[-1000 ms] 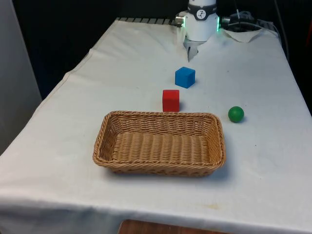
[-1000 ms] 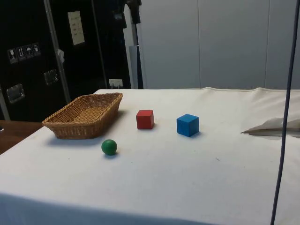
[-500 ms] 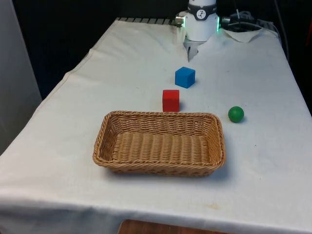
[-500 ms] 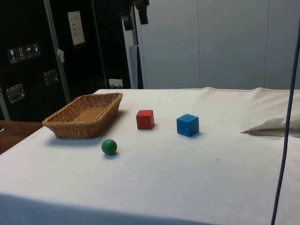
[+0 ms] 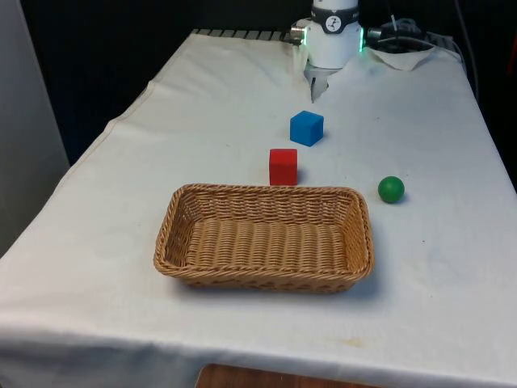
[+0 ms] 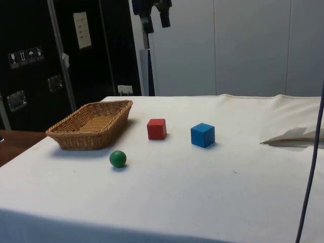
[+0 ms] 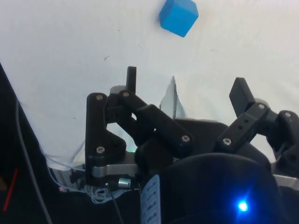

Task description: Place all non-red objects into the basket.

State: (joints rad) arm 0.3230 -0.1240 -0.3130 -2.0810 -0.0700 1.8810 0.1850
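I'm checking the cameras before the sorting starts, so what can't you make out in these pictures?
1. Side view: most of the basket's floor, hidden by its near wall.
2. Side view: the open gripper's upper part, cut off by the picture's edge.
3. Wrist view: one corner of the blue cube, cut off by the picture's edge.

Basket (image 5: pixel 263 242): woven wicker, rough. Worktop (image 5: pixel 202 105) under white cloth, matt, faintly creased. Blue cube (image 5: pixel 306 128), green ball (image 5: pixel 391 189): smooth.
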